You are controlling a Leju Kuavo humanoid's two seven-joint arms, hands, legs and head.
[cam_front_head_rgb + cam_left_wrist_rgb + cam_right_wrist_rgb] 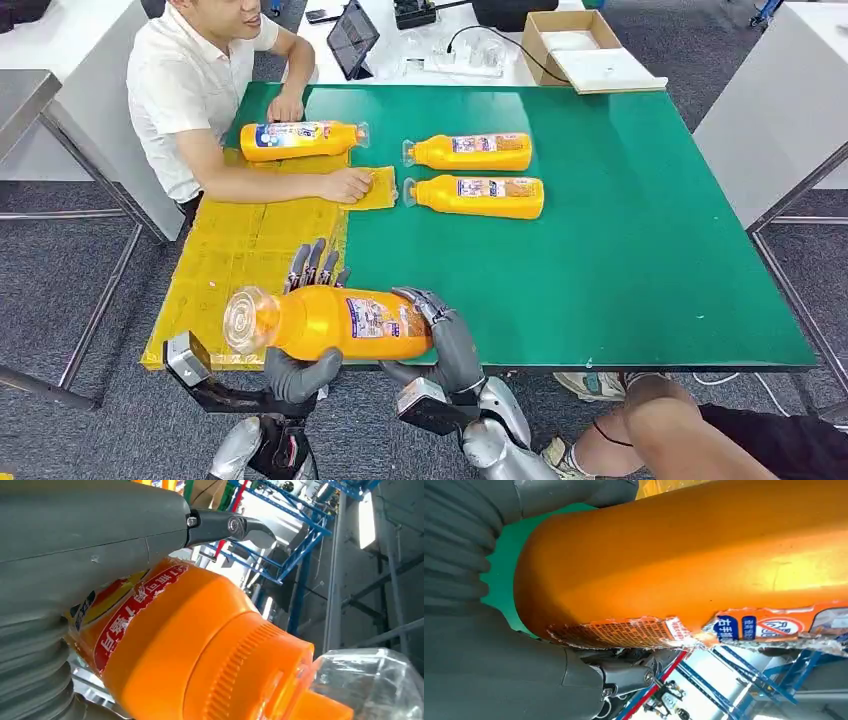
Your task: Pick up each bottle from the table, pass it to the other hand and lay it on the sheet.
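An orange bottle point(340, 322) with a clear cap hangs sideways over the table's front edge, cap toward the yellow sheet point(240, 265). My left hand point(303, 330) is open around its neck end, fingers behind and thumb underneath. My right hand point(445, 340) wraps its base end. The left wrist view shows the bottle's shoulder and cap point(210, 660) close up under my thumb point(90, 535). In the right wrist view the bottle's base point(664, 565) lies against my right hand point(479, 645). Another bottle point(300, 140) lies on the sheet's far end. Two more bottles point(470, 152) point(478, 196) lie on the green table point(620, 250).
A person sits at the far left of the table, one hand point(350, 185) pressing the sheet's corner. Another person's knee point(680, 425) is at the front right. A cardboard box point(580, 45) and a tablet point(352, 38) stand on the white table behind.
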